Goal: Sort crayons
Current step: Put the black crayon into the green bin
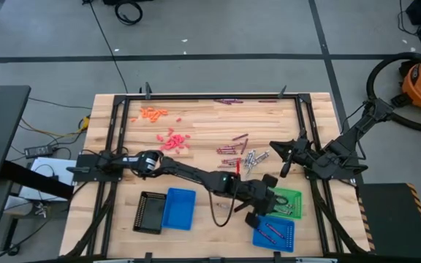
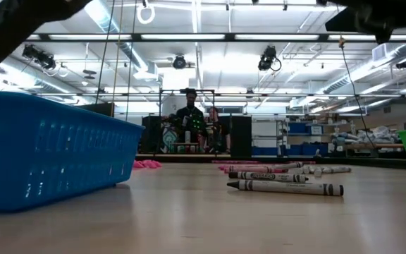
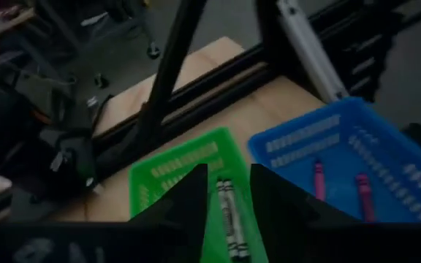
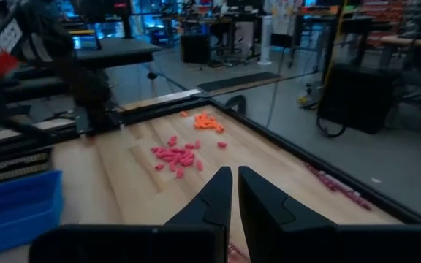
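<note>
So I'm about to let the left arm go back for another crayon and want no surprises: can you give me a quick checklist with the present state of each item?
1. Left gripper above the green tray: ok.
2. Left fingers parted, nothing between them: ok.
3. Silver-grey crayons lying inside the green tray: ok.
4. Red-pink crayons lying inside the blue tray beside it: ok.
5. Loose crayons left on the table to sort: ok, plenty remain.
6. Right gripper parked clear of the left arm's path: cannot tell for certain; it sits at the table's right edge, fingers nearly together.
</note>
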